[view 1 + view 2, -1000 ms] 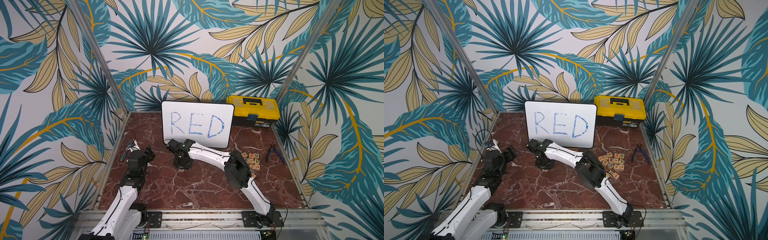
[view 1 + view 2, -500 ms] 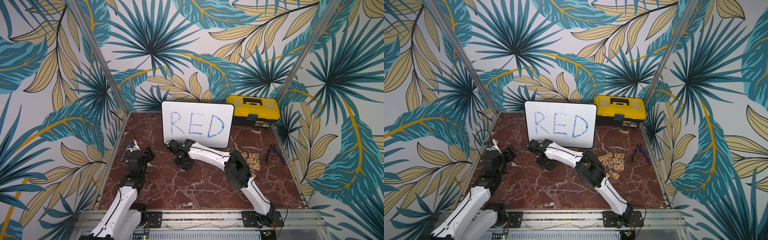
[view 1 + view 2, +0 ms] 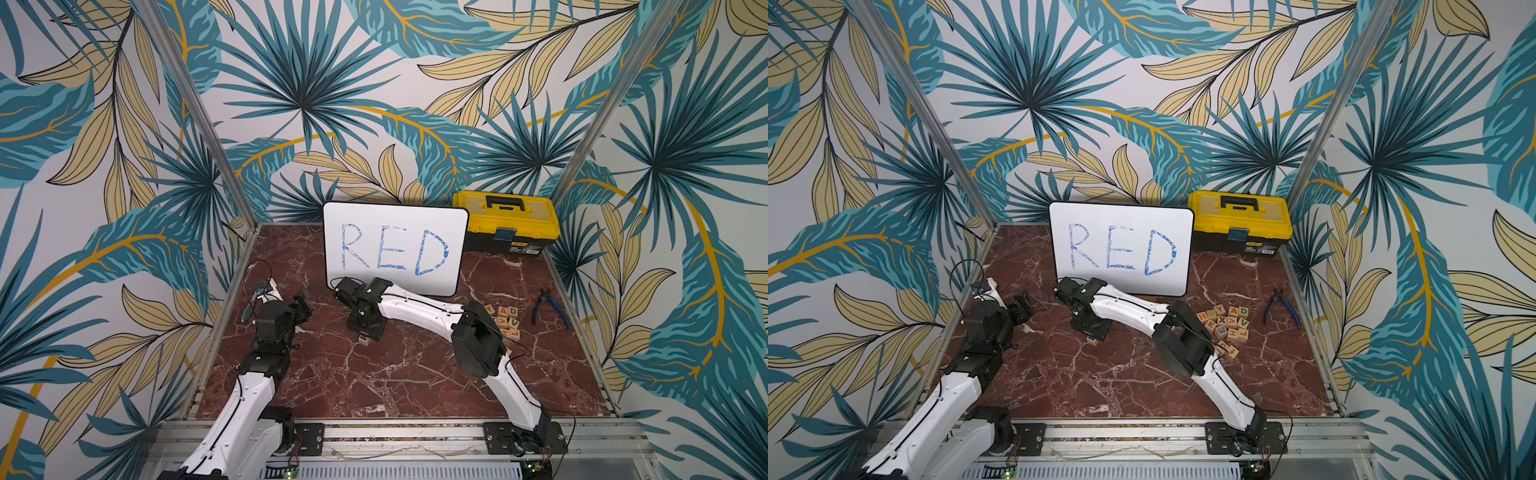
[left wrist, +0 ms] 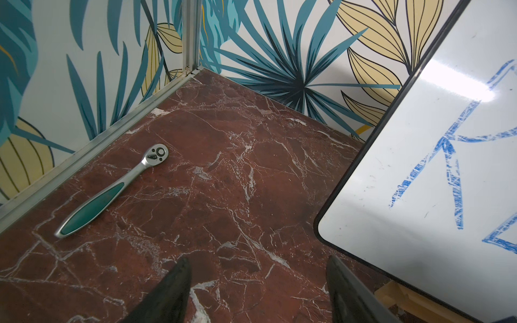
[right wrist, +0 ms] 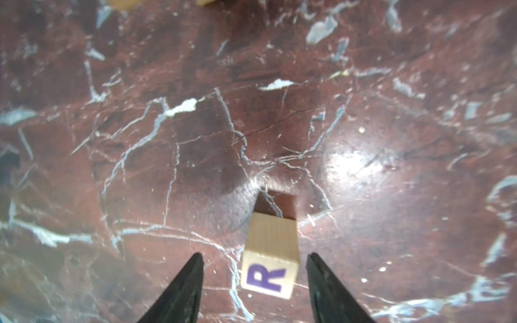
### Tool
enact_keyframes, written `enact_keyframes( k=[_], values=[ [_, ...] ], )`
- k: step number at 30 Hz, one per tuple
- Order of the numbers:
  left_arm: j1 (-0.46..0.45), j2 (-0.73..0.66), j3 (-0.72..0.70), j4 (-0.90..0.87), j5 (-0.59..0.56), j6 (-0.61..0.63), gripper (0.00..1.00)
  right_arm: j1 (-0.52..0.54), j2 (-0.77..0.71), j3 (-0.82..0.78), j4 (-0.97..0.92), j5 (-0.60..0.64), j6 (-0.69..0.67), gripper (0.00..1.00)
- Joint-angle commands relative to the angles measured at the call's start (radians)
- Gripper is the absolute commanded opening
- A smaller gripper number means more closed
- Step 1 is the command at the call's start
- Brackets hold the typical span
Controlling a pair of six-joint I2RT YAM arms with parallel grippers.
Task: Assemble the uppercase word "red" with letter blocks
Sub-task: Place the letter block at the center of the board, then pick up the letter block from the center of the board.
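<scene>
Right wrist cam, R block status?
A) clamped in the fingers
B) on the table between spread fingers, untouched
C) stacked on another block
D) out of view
B: the R block sits on the table, with marble showing between it and each of the right fingers.

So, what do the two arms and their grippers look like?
Both arms match. The left arm and right arm have smooth white link shells between chunky black joint housings. Thin black cables run along the shells and loop off at the wrists. The left gripper and right gripper each carry two matte black, wedge-shaped fingers tapering to points. No markings are visible.
</scene>
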Motion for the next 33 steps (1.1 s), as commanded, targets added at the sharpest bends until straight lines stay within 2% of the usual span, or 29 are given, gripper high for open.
enact_keyframes(
  k=[1, 5, 10, 13, 18, 19, 23, 27, 28, 33],
  values=[
    [-0.032, -0.020, 0.021, -0.061, 0.006, 0.020, 0.75, -0.017, -0.151, -0.096, 0.000, 0.060, -0.188, 0.60],
    [-0.139, -0.032, 0.058, -0.152, -0.021, 0.022, 0.75, -0.037, -0.306, -0.212, 0.030, 0.164, -0.404, 0.60],
    [-0.258, -0.022, 0.104, -0.293, -0.014, 0.005, 0.75, -0.084, -0.438, -0.315, 0.086, 0.199, -0.678, 0.59],
    [-0.288, -0.033, 0.113, -0.365, -0.011, 0.003, 0.75, -0.098, -0.449, -0.351, 0.109, 0.148, -0.843, 0.57],
    [-0.282, -0.070, 0.099, -0.378, -0.035, 0.005, 0.76, -0.075, -0.388, -0.370, 0.135, -0.129, -1.192, 0.56],
    [-0.275, -0.074, 0.092, -0.368, -0.017, -0.001, 0.76, -0.066, -0.380, -0.374, 0.143, -0.145, -1.254, 0.56],
    [-0.208, -0.085, 0.067, -0.347, 0.094, -0.057, 0.77, -0.045, -0.346, -0.352, 0.178, -0.075, -1.421, 0.56],
    [-0.178, -0.118, 0.032, -0.288, 0.195, -0.062, 0.77, -0.045, -0.340, -0.362, 0.265, -0.164, -1.542, 0.56],
    [-0.176, -0.114, 0.034, -0.285, 0.226, -0.049, 0.74, -0.045, -0.330, -0.357, 0.271, -0.176, -1.572, 0.56],
    [-0.172, -0.061, 0.039, -0.294, 0.434, -0.014, 0.73, -0.045, -0.198, -0.223, 0.160, -0.134, -1.626, 0.55]
  ],
)
